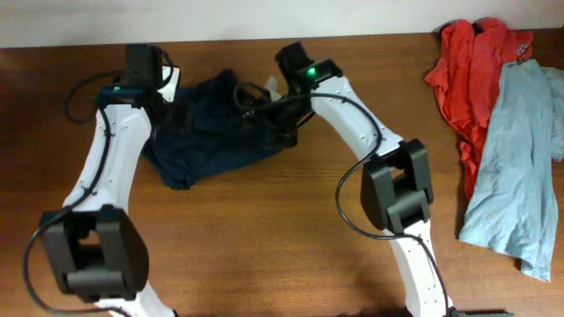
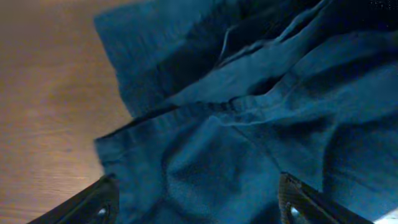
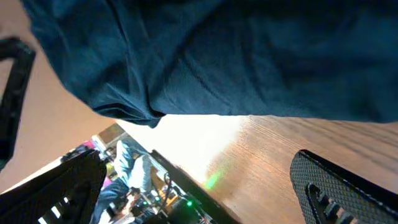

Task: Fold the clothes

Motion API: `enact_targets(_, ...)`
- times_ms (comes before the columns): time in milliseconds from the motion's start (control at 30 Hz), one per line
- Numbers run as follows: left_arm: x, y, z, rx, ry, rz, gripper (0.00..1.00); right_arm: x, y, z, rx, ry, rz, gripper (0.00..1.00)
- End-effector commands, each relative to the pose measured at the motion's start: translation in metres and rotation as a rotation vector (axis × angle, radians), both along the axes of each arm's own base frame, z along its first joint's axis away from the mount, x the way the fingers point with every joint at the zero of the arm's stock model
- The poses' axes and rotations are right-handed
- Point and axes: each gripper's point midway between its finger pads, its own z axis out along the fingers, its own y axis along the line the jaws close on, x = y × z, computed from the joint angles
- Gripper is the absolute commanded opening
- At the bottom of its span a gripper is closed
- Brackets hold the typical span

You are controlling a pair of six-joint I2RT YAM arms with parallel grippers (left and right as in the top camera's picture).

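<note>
So the shorts (image 1: 216, 132) are bunched in a heap close to the far edge of the table (image 1: 264, 238), a bit left of the middle. No flat panel or clean crease can be made out, so this is judged to be the early spread-it-out step, with the actual folding not yet begun.

The left gripper (image 2: 199, 208) is held over the heap's left side with its jaws spread wide. Cloth is seen lying below them, but nothing is pinched. The right gripper (image 3: 199, 193) is parked at the heap's right side, jaws also spread, with a hem just ahead of it and bare wood underneath.

For the next move, an edge probably has to be pinched on each side. The gathered seam (image 2: 236, 102) looks like a decent target, though it can't be told whether that's the waistband. Then the cloth would need to be pulled flat.

Room-wise, lots of bare wood is left toward the near edge, so the shorts are best dragged that way. The far edge is close behind the heap and could be overshot. The red garment (image 1: 471, 70) and pale shirt (image 1: 515, 150) are piled at the right edge, well apart.
</note>
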Motion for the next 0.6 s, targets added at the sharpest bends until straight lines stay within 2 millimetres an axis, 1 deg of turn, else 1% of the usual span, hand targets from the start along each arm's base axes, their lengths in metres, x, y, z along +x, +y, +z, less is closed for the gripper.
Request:
enact_targets(0,-0.003,-0.011,-0.029,-0.063,0.081,0.002,0.77,0.013,-0.014,-0.005,-0.067,-0.036,-0.05,0.97)
enact_targets(100,-0.007,-0.013,-0.052,-0.066,0.144,0.012,0.77,0.029,-0.028,-0.003,-0.058,-0.061,-0.087,0.97)
enact_targets(167,-0.008,-0.013,-0.066,-0.072,0.174,0.032,0.77,0.041,-0.043,-0.002,-0.054,-0.082,-0.106,0.98)
enact_targets(300,-0.008,-0.011,-0.091,-0.072,0.218,0.046,0.76,0.057,-0.072,-0.001,-0.049,-0.124,-0.118,0.98)
enact_targets(400,-0.007,-0.008,-0.11,-0.056,0.242,0.051,0.8,0.067,-0.094,0.0,-0.037,-0.164,-0.114,0.98)
enact_targets(500,-0.005,0.0,-0.116,-0.009,0.241,0.066,0.82,0.073,-0.107,0.0,-0.037,-0.178,-0.122,0.98)
enact_targets(567,-0.003,0.008,-0.115,0.032,0.233,0.078,0.84,0.075,-0.114,0.0,-0.034,-0.193,-0.117,0.99)
